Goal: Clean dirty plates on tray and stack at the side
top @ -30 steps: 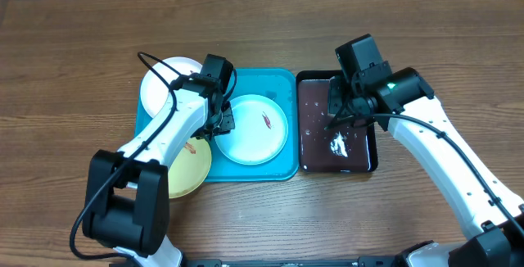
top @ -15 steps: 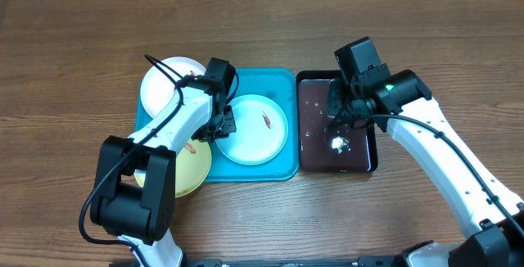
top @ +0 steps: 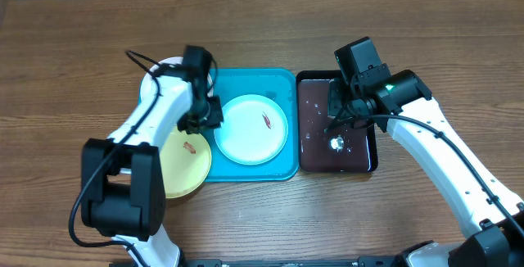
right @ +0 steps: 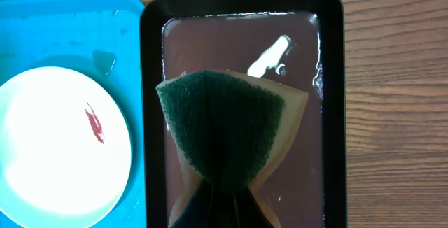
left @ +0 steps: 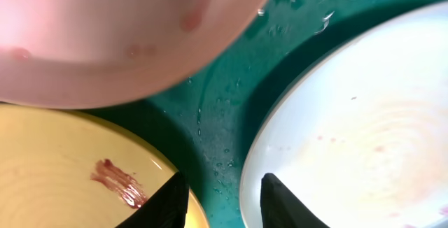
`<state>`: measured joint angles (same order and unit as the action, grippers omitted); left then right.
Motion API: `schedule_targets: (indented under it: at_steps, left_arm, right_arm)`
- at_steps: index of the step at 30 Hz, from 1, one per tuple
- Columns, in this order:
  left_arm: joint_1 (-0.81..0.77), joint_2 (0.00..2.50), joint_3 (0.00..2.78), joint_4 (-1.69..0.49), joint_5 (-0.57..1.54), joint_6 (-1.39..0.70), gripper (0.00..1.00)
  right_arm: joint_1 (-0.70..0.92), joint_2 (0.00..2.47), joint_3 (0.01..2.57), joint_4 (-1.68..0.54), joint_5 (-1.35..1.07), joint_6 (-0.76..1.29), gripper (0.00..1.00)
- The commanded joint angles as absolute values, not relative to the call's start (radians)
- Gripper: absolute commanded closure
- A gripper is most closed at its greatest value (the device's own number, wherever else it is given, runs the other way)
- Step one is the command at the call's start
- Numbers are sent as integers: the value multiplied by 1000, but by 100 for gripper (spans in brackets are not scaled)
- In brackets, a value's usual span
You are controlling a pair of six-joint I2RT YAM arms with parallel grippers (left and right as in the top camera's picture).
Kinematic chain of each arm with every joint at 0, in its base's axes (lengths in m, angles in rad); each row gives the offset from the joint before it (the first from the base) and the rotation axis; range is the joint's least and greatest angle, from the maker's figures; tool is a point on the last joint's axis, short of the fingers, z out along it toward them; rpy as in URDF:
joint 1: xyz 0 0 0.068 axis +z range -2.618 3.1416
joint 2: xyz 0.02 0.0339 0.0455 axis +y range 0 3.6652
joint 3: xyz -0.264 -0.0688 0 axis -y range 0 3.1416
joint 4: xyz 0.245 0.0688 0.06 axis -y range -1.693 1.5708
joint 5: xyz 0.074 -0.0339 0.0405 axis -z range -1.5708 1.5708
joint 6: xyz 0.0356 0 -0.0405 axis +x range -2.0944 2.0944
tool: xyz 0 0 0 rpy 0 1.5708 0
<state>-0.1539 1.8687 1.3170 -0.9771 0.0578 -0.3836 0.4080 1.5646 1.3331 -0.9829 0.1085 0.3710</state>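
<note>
Mint plate [top: 246, 140] hasn't moved: flat in the middle of the turquoise tray [top: 282, 87], red smear [top: 268, 119] unwiped. What changed is my left claw [top: 202, 118]: it has slid left, off that plate's left rim. Its fingers [left: 171, 200] now stand apart with only wet tray floor and the plate's edge between them, gripping nothing. I read that as a pick that didn't take, so the plate needs a fresh approach before any scrubbing. White plate [top: 151, 95] sits far left and yellow plate [top: 184, 177] near left, the yellow one also smeared. Both lie over the tray's left end and overhang its rim. Nothing stacked at the side yet. My right claw [right: 222, 203] hasn't shifted. It's clenched on the sponge [right: 231, 126], hanging over the black tray [right: 334, 116] just right of the turquoise one. That tray holds brownish water [right: 301, 165].
</note>
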Motion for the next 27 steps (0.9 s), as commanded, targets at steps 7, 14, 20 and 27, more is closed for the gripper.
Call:
schedule_targets:
  at_steps: [7,14,20,27]
  left_arm:
    - [-145,1881,1327,-968,173,-310,61]
    - [-153,1881,1251,-894,172,-311,65]
    - [-154,1881,1225,-876,169,-315,71]
    - [-158,1881,1196,-836,169,-322,74]
  right_arm:
    - [406,1565,1333,-975,118,362,96]
    - [406,1565,1332,-975,118,362,96]
    - [406,1565,1332,-974,118,362,96]
    - [406,1565,1328,-973,118,362,96]
